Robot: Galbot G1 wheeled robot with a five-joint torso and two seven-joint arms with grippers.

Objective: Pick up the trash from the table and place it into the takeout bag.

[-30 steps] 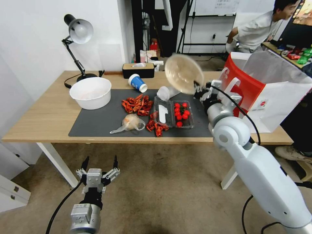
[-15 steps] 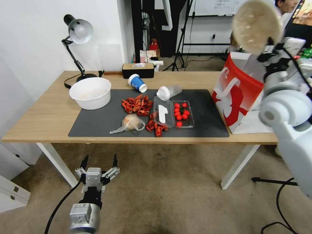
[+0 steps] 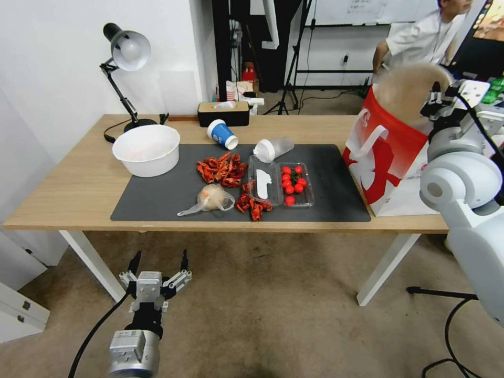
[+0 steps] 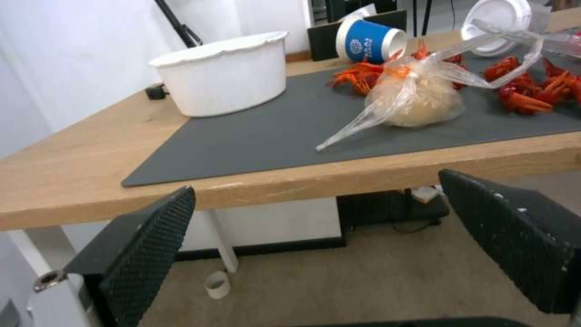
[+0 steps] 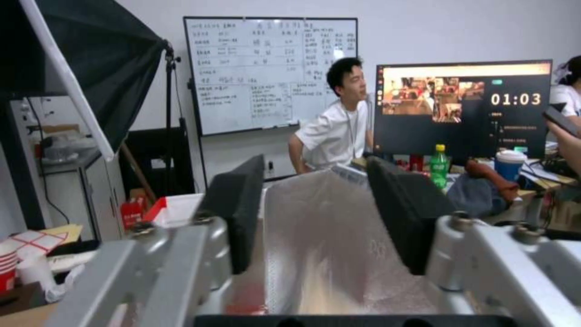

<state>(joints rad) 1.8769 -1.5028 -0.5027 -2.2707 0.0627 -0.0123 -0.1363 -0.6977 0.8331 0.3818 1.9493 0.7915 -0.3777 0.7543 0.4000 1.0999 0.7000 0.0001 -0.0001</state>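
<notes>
A long light-wood table [image 3: 79, 184] runs across the middle of the head view, with a dark grey mat [image 3: 168, 194] on its centre. At the right end of the table stands the takeout bag [image 3: 394, 157], red and white, upright, its mouth open at the upper right of the frame. A tan round bowl [image 3: 407, 89] shows as a blur in that open mouth, tilted on edge.

The right gripper [image 3: 433, 100] is at the upper right, just beside the bowl and above the bag's rim. In the right wrist view its two black fingers [image 5: 242, 213] stand apart, with the bag's silvery lining [image 5: 327, 236] visible between them and nothing clamped.

At the left end of the mat sits a large white bowl [image 3: 147, 149]. Right of centre lies a clear box of red tomatoes [image 3: 294, 184], lid open. Just above it a translucent white-lidded cup [image 3: 273, 148] lies on its side. A blue paper cup [image 3: 222, 134] lies on its side on the bare wood above the mat. A small clear plastic bag [image 3: 212, 199] rests near the mat's lower edge, between heaps of red shells [image 3: 223, 169].

The left gripper [image 3: 157, 260] hangs at the lower left, below the table edge, fingers spread wide and empty.
</notes>
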